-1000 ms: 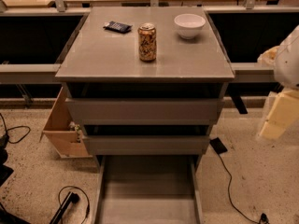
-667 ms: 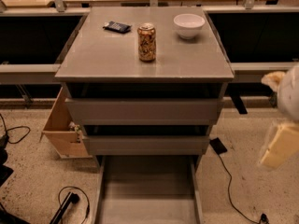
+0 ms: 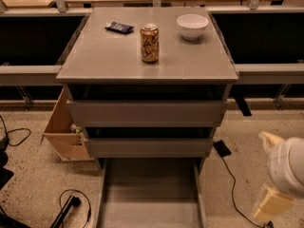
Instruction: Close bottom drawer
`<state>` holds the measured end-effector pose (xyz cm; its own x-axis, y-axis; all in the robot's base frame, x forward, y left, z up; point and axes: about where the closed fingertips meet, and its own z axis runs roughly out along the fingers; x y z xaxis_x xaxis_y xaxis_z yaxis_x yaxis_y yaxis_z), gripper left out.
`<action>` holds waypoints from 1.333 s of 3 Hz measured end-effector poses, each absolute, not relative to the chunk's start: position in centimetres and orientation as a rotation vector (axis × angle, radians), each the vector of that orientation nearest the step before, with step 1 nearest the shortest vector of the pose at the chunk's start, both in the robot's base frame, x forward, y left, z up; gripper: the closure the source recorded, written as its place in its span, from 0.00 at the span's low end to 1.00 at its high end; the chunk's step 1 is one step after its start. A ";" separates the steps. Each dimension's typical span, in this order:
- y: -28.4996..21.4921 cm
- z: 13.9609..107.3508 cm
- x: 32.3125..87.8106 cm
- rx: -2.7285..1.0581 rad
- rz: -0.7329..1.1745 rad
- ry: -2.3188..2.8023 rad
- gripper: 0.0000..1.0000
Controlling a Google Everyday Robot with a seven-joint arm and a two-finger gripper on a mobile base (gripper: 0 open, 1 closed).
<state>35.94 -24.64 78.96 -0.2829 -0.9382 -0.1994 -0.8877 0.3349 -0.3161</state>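
Far to the left of the pincer [image 3: 277, 194], a light wooden box [image 3: 64, 139] sits against the cabinet's side. Up and to the pincer's left, the grey counter [image 3: 109, 61] carries a small dark packet [image 3: 118, 27], an upright can [image 3: 149, 42] and a white bowl [image 3: 192, 26]. The bottom drawer [image 3: 149, 198] stands pulled out, level with the pincer on its left and apart from it, below two like drawers [image 3: 145, 113]. The pincer hangs at the lower right above the speckled floor [image 3: 33, 184]. It is open.
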 end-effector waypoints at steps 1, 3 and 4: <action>-26.2 70.3 33.9 -1.571 -0.093 2.329 0.00; -25.4 71.2 34.1 -1.607 -0.238 2.319 0.00; -24.7 65.7 33.3 -1.614 -0.234 2.351 0.00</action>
<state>33.35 -24.71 65.73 -0.3369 -0.9315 -0.1371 -0.8862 0.3629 -0.2879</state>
